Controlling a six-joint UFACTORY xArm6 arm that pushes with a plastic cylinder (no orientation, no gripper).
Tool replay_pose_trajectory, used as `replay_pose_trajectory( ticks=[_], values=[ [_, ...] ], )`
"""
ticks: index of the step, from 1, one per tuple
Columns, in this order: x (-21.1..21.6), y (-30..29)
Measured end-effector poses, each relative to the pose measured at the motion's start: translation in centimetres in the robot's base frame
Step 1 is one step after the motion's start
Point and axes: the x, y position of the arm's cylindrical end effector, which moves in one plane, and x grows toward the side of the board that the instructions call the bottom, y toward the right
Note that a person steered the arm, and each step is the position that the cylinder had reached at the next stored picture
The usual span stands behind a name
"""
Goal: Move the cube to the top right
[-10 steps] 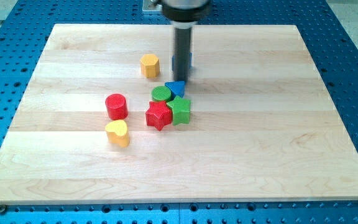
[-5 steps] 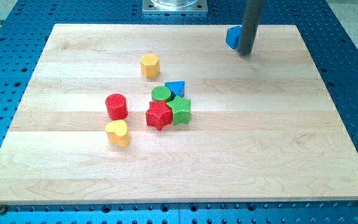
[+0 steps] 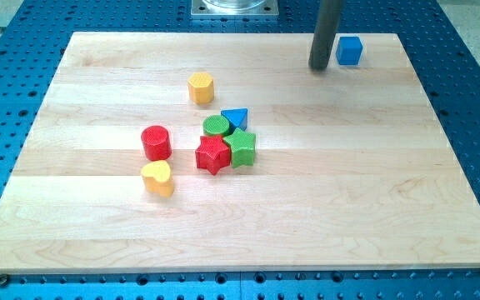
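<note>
The blue cube [image 3: 349,50] sits near the top right corner of the wooden board [image 3: 373,208]. My tip [image 3: 318,67] is just to the cube's left, a small gap apart from it. The dark rod rises out of the view's top.
A yellow hexagonal block [image 3: 200,87] lies left of centre at the top. A cluster sits mid-board: blue triangle [image 3: 236,117], green cylinder [image 3: 216,126], green star [image 3: 242,148], red star [image 3: 212,154]. A red cylinder [image 3: 156,142] and yellow heart [image 3: 157,177] lie to its left.
The blue cube went from the board's middle top to the top right corner. My tip travelled with it and now stands on the cube's left instead of its right.
</note>
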Motion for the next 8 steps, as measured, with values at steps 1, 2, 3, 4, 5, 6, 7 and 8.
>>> replay_pose_trajectory(
  ticks=[1, 2, 3, 4, 5, 6, 7, 8],
  values=[
    [-1.0, 4.4],
    [-3.4, 5.5],
    [-4.3, 6.8],
    [-4.6, 0.6],
    [-5.9, 4.4],
    [-3.3, 1.5],
    [4.8, -7.9],
    [6.4, -16.4]
  ],
)
